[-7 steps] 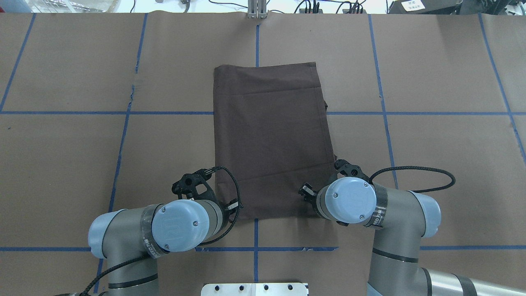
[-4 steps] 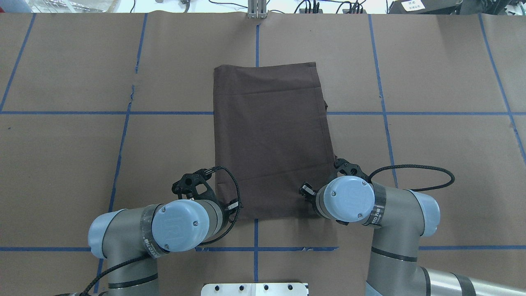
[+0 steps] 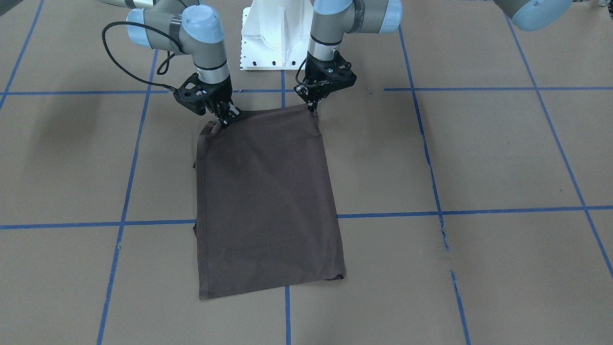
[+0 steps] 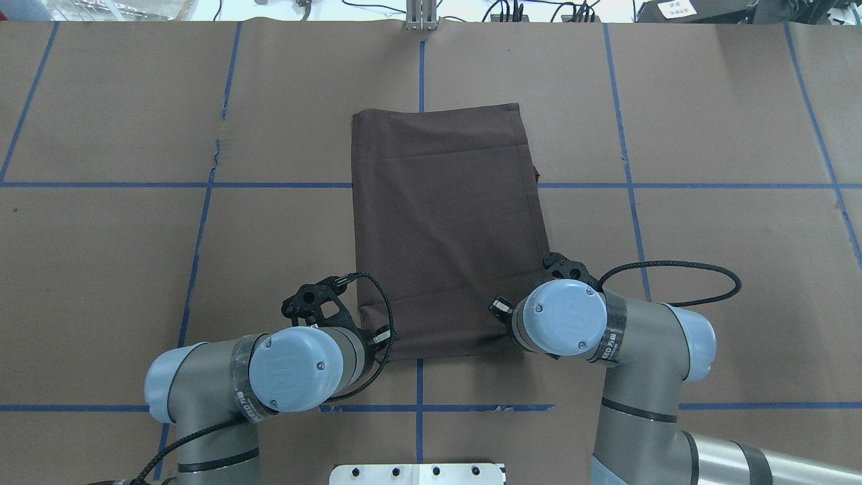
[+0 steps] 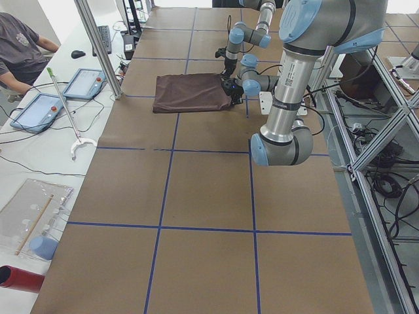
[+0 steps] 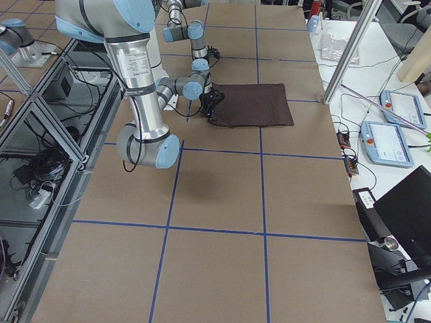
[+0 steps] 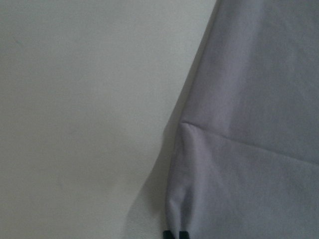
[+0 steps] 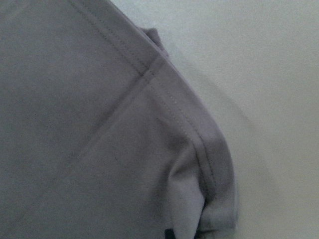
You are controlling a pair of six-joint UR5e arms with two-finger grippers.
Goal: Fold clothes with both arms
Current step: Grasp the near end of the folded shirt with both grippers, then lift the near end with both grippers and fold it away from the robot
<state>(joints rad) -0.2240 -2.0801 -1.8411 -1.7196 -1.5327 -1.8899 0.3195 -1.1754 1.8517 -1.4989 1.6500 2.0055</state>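
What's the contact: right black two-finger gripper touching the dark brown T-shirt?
Touching. Front-facing view: the right black two-finger gripper pinches the dark brown T-shirt's puckered corner.

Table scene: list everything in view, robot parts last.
T-shirt: one, dark brown, folded rectangle, table centre.
Table cover: one, brown, blue tape grid.
Tablets: two, pale blue-grey, side bench in the exterior left view.
Person: one, grey top, seated at that bench.
Pedestal base: one, white, between the arms.
left arm, right arm: two, grey, light blue caps.
left gripper, right gripper: two, black, each pinching a near T-shirt corner.
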